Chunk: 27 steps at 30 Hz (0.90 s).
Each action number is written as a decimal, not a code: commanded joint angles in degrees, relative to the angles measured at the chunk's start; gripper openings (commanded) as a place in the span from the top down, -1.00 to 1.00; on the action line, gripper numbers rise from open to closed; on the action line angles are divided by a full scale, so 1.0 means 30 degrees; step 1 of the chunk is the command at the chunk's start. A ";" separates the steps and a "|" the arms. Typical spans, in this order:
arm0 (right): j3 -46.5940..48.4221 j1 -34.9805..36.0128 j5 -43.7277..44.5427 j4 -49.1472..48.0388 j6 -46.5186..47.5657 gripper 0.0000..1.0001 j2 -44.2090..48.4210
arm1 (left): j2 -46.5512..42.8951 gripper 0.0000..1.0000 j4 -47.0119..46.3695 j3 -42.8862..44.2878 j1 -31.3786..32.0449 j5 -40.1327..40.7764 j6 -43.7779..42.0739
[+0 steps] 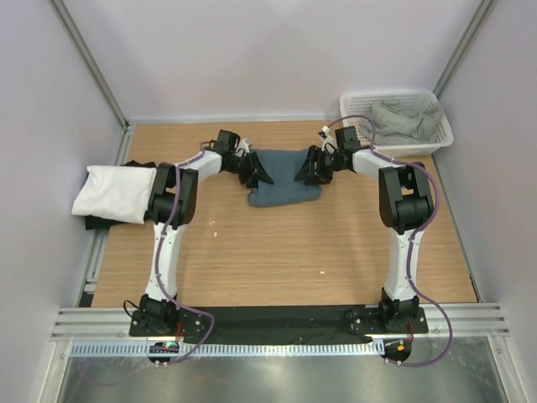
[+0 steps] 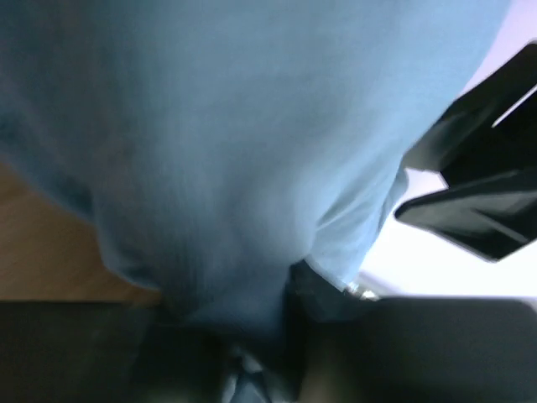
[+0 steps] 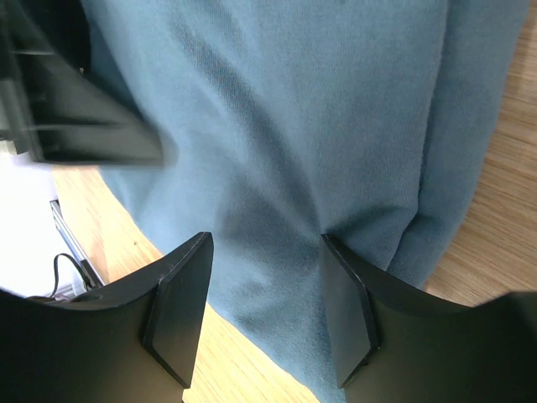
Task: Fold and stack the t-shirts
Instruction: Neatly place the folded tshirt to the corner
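The slate-blue t-shirt [image 1: 285,180] lies bunched on the table at the middle back. My left gripper [image 1: 256,172] is at its left edge. In the blurred left wrist view the blue cloth [image 2: 243,168] fills the picture and gathers down between the dark jaws of the left gripper [image 2: 243,369], which are shut on it. My right gripper [image 1: 309,168] is at the shirt's right edge. It stands open [image 3: 264,277], its two fingers set down on the cloth [image 3: 277,126], and the right finger [image 3: 348,319] presses a crease into it.
A folded white t-shirt [image 1: 113,191] rests on a black one [image 1: 99,222] at the table's left edge. A white mesh basket [image 1: 436,138] at the back right holds a grey-green t-shirt [image 1: 404,122]. Bare wood [image 1: 277,252] spreads in front of the blue shirt.
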<state>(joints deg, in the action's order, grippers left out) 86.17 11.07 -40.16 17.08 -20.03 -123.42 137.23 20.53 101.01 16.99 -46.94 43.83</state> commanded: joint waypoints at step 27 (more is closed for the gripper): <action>-0.0422 -0.1112 0.2811 0.2861 0.5563 -0.22 0.7797 | -0.7860 1.00 1.8437 0.5468 -0.2938 0.9491 -1.7480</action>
<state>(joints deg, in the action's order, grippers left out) 85.95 7.55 -32.84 24.91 -5.67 -102.48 120.03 71.55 116.38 10.33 -23.83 -3.75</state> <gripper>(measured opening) 0.606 0.130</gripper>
